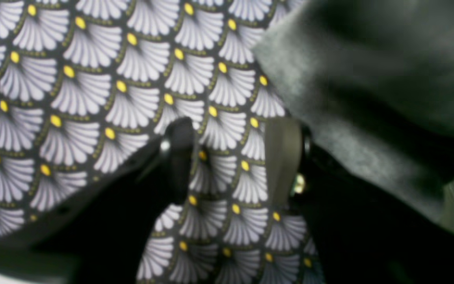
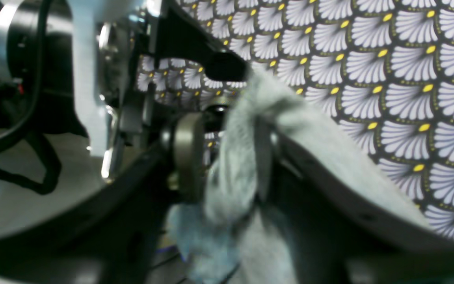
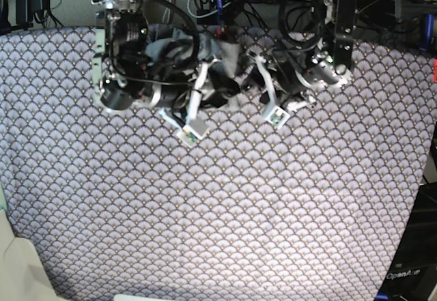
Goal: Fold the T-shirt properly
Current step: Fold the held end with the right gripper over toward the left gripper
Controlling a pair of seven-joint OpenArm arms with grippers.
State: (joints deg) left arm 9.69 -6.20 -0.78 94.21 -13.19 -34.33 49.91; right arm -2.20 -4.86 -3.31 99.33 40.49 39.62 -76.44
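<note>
Both arms are bunched together at the far edge of the table, up against the robot's base. The shirt [image 3: 179,45] is a crumpled grey heap back there, wedged between the 2 arms and mostly hidden by them in the base view; only a few folds show.

Right wrist view: grey knit [image 2: 250,130] is draped right across the right gripper [image 2: 227,157], with a fold bunched in the gap between the 2 fingers and more fabric hanging below. The left-hand pad [image 2: 185,157] stands a little off the cloth, a sliver of light showing between them, so the jaws look parted with the fabric caught loosely between; whether they are pinching it, I cannot tell from this blurred shot.

Left wrist view: the left gripper [image 1: 231,157] has its 2 fingers spread apart, nothing between them but the tablecloth [image 1: 73,90] pattern. The shirt [image 1: 369,79] fills the upper right of that view, a dark grey fold lying just beside the right-hand finger [image 1: 284,157], not between the fingers.

The purple cloth [image 3: 218,212] covers the whole table, smooth across the near half.
</note>
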